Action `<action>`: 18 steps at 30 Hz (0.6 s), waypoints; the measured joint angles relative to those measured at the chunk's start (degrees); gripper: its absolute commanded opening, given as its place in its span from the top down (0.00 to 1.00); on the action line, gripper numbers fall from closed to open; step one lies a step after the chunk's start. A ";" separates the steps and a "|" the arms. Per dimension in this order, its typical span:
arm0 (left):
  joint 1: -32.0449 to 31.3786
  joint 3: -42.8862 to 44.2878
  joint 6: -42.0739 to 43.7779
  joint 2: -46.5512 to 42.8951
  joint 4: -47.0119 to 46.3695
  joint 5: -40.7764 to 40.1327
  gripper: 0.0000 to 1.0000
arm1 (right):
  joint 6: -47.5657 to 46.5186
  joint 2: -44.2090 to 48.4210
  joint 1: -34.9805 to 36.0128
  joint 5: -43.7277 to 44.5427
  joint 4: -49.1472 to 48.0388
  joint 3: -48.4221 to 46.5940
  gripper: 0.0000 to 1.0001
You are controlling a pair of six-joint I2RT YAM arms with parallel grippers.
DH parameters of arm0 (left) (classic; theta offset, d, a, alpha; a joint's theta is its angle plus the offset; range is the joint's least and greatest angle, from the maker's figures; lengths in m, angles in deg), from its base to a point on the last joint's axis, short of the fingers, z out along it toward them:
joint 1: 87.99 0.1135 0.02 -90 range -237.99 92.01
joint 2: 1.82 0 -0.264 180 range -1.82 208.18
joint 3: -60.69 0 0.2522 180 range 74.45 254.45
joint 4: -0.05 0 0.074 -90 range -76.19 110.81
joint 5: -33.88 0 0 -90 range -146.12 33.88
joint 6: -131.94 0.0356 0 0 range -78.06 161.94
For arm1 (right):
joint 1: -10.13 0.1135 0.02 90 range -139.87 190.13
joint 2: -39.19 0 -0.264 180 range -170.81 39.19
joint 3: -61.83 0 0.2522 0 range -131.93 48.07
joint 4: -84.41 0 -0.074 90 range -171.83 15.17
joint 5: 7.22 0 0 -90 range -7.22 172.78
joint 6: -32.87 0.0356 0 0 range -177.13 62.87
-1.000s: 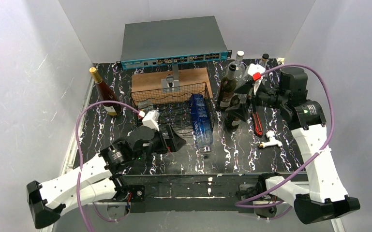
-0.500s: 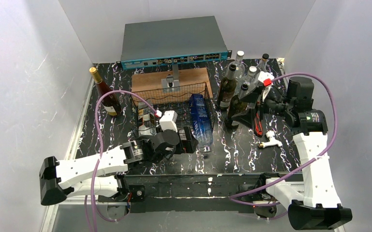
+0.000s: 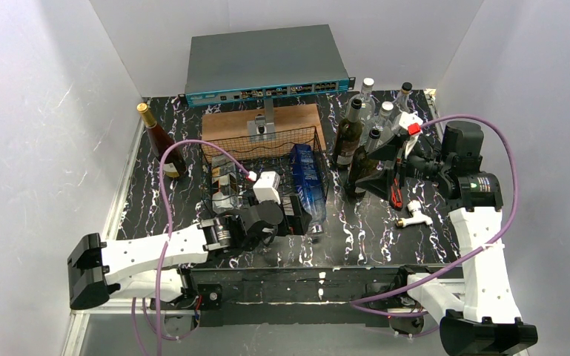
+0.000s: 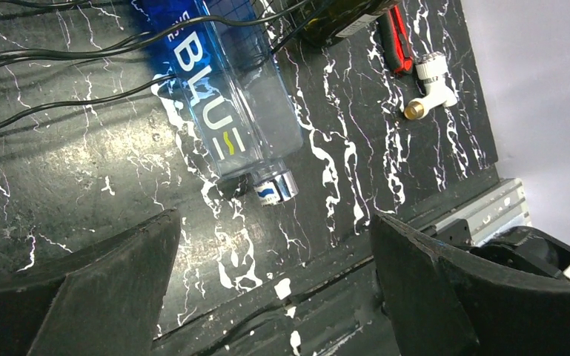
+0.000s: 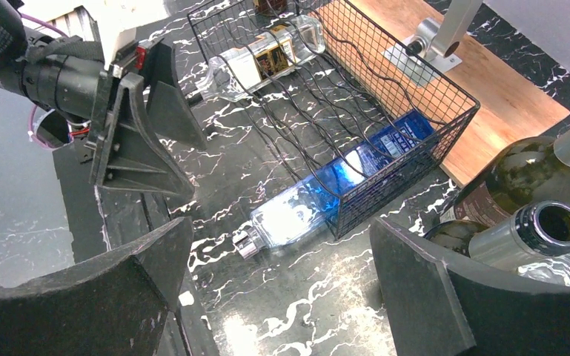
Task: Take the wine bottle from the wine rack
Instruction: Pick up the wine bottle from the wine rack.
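- Nothing is off the rack [image 5: 393,67] yet. The blue bottle [image 4: 226,111] lies on its side in the right-hand cradle, with its body inside the mesh. Its neck and cap stick out over the table [image 4: 81,163] toward the arms.
- A clear bottle [image 5: 267,55] lies in the left cradle, so 2 bottles are in the rack. The blue one looks like the target, since the left gripper [image 4: 274,222] faces its cap.
- Left to do, as I judge it: close in on the neck, grasp it, draw the bottle out along its cradle, and set it on the table.
- Left gripper: spread wide, holding nothing and touching nothing. It sits low over the table just in front of the cap. The cap lines up with the gap between its 2 fingers but is not yet between them.
- Right gripper [image 5: 280,228]: also spread wide and empty. It is up beside the standing bottles [image 5: 519,170] at the right and looks down across the rack, well apart from the blue bottle.
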 measured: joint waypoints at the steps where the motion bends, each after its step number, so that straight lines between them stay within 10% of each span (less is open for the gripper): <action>1: 0.00 0.00 0.02 0.52 -0.33 -0.22 0.02 | 0.11 0.02 -0.04 -0.09 -0.04 0.07 0.02; 18: 0.22 4.00 0.85 16.22 -4.28 -7.56 0.02 | 1.14 0.87 -0.74 0.15 -1.97 3.56 0.02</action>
